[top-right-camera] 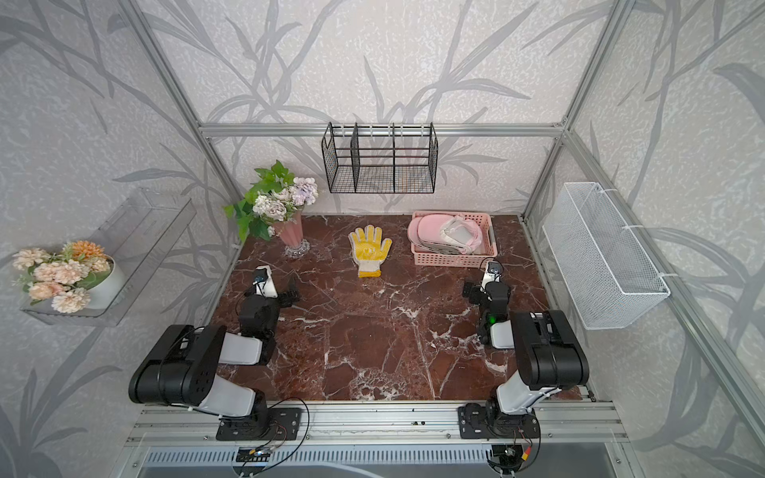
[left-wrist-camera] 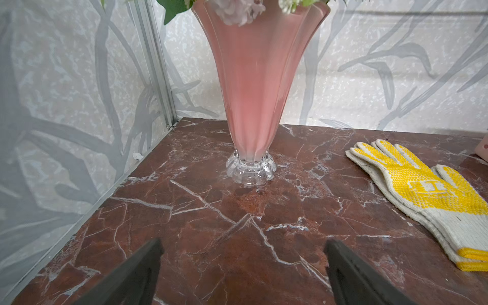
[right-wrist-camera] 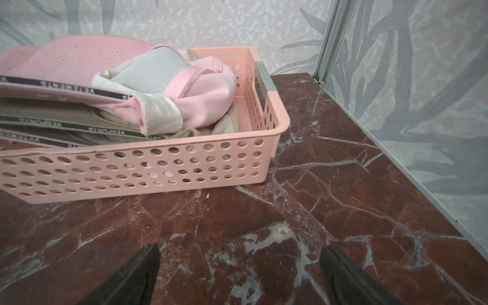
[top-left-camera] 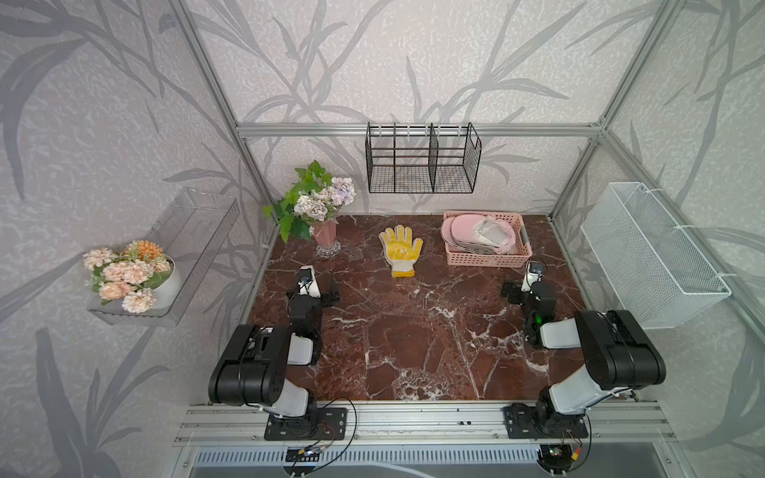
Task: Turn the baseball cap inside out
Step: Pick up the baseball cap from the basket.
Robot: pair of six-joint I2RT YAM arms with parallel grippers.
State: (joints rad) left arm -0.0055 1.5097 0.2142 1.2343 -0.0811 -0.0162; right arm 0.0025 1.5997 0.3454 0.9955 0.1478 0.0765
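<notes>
A pink baseball cap [top-left-camera: 480, 231] [top-right-camera: 445, 231] lies on top of several other caps in a pink perforated basket [top-left-camera: 488, 260] [top-right-camera: 453, 260] at the back right of the marble table. In the right wrist view the baseball cap [right-wrist-camera: 79, 59] shows a perforated pink panel and crumpled pink and white fabric, above the basket's front wall [right-wrist-camera: 132, 171]. My right gripper [top-left-camera: 530, 289] [top-right-camera: 488, 289] [right-wrist-camera: 240, 248] is open and holds nothing, just in front of the basket. My left gripper [top-left-camera: 313, 294] [top-right-camera: 275, 294] [left-wrist-camera: 244, 244] is open over bare marble at the left.
A yellow dotted glove [top-left-camera: 400, 248] [left-wrist-camera: 422, 190] lies flat at the back middle. A pink vase [top-left-camera: 326, 238] [left-wrist-camera: 253, 92] with flowers stands at the back left, ahead of my left gripper. A black wire rack [top-left-camera: 422, 161] hangs on the back wall, a white mesh basket [top-left-camera: 654, 256] on the right wall.
</notes>
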